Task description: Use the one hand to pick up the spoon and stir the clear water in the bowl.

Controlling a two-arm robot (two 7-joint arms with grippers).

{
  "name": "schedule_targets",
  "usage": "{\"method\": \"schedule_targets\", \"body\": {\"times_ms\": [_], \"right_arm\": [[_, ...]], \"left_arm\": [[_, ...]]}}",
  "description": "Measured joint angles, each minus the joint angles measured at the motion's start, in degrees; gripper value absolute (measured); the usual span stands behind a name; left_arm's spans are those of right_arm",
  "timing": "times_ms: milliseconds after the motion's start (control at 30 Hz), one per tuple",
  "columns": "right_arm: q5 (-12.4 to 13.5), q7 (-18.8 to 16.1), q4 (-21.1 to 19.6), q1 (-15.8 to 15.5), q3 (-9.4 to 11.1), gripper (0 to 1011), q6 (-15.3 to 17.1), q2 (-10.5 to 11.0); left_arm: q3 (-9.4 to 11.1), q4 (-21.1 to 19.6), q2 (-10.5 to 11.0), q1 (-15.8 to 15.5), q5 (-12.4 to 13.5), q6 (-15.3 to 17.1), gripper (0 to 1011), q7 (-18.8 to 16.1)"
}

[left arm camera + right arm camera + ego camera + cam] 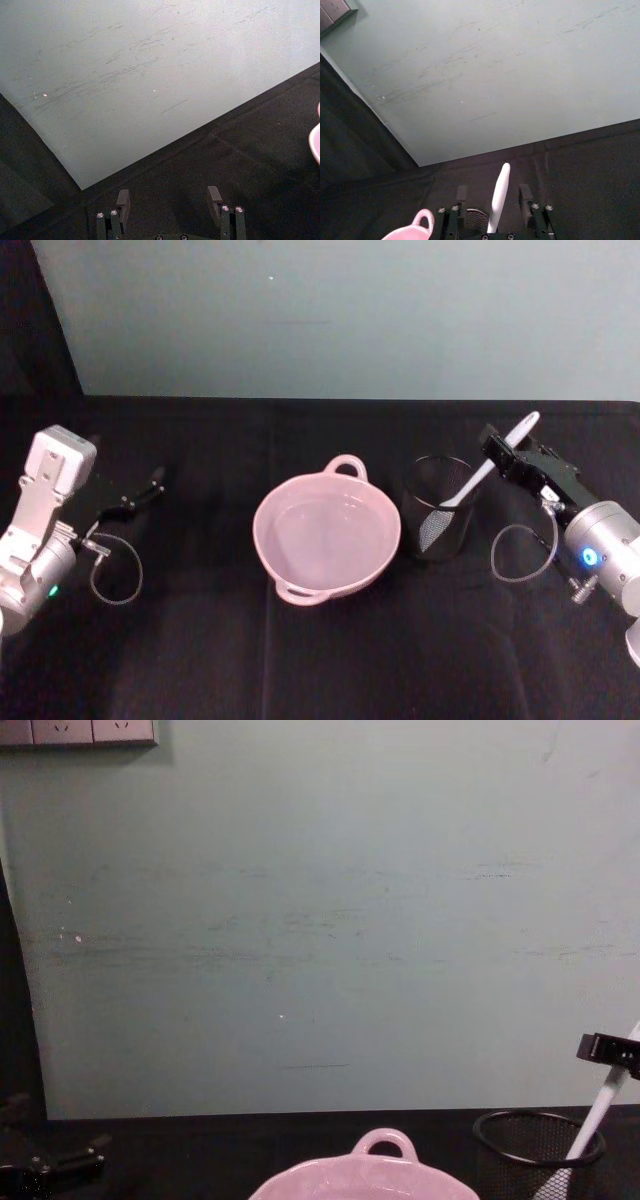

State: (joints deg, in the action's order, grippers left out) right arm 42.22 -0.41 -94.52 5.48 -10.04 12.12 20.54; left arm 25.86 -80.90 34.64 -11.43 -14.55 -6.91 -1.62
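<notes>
- Spoon [487,468]: white, long-handled. It stands bowl-end down in a black mesh cup [435,530], at 3 o'clock from the pink bowl [285,502].
- Left end effector [155,480]: at 9 o'clock from the bowl, well apart from it and low over the black bench [320,660]. In the left wrist view its fingers [122,200] stand apart with nothing between them. A loop of thin cable hangs beside its wrist.
- Bowl: at the centre of the bench, upright, with a wavy rim. The loop handle sits at 12 o'clock and a second small handle at 6 o'clock. Clear water lies inside.
- Mesh cup: just beside the bowl at 3 o'clock; I cannot tell whether they touch.
- Spoon handle: leans out over the cup rim toward 2 o'clock, with its tip well beyond the cup.
- Right end effector [497,448]: at 2 o'clock from the cup, straddling the upper handle. In the right wrist view its fingers [461,194] stand apart, with a gap on each side of the handle [500,192]. A blue ring glows on its silver wrist.
</notes>
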Motion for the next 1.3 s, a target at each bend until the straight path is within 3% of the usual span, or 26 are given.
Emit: {"method": "schedule_targets", "body": {"times_ms": [567, 1000, 1133, 1300], "right_arm": [[0.12, -0.08, -0.08, -0.09, 0.02, 153, -0.07, 0.08], [0.01, -0.19, -0.09, -0.11, 0.00, 125, -0.19, 0.12], [-2.97, -3.58, -1.59, -0.33, -0.65, 125, -2.74, 1.56], [-4.20, -6.99, -3.92, -0.35, -0.46, 125, -3.64, 3.15]], "left_arm": [[0.00, 0.00, 0.00, 0.00, 0.00, 0.00, 1011, 0.00], [0.00, 0.00, 0.00, 0.00, 0.00, 0.00, 1011, 0.00], [0.00, 0.00, 0.00, 0.00, 0.00, 0.00, 1011, 0.00], [0.00, 0.00, 0.00, 0.00, 0.00, 0.00, 1011, 0.00]]}}
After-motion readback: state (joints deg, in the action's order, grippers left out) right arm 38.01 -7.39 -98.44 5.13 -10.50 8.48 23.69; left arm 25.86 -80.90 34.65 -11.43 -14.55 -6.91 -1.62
